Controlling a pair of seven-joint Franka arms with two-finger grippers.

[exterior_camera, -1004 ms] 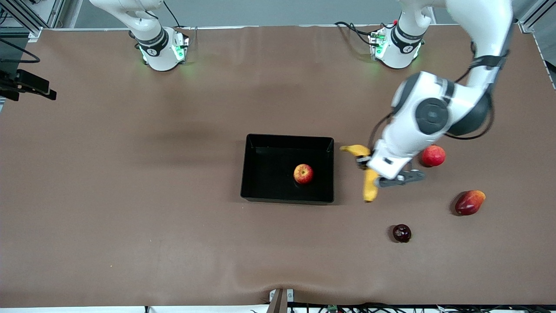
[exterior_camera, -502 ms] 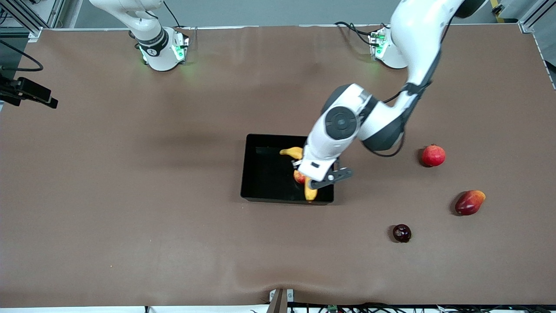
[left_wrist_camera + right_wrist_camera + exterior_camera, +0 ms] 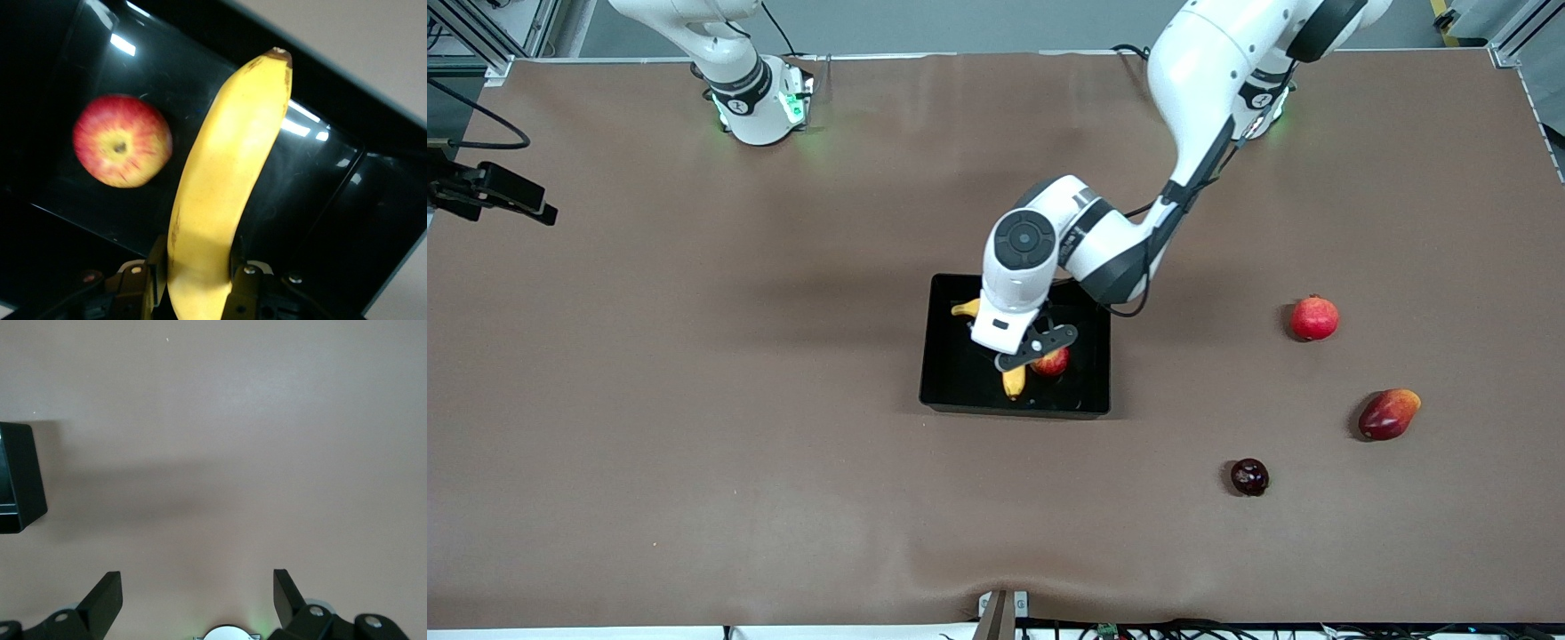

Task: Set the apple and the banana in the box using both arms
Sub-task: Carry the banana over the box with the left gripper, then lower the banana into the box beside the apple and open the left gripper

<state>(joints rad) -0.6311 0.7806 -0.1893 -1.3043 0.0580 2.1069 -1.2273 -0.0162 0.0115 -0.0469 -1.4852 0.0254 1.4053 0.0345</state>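
Banana [image 3: 220, 200] clamped between left gripper [image 3: 193, 290] jaws.

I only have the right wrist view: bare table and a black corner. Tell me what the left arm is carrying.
Observer: The left pincer is shut on the banana, over the box.
Operator: Report the apple.
Observer: The apple already lies in the box, beside the hanging banana.
Operator: List what else is on the table.
Observer: Toward the left arm's end: a pomegranate, a mango and a small dark fruit.
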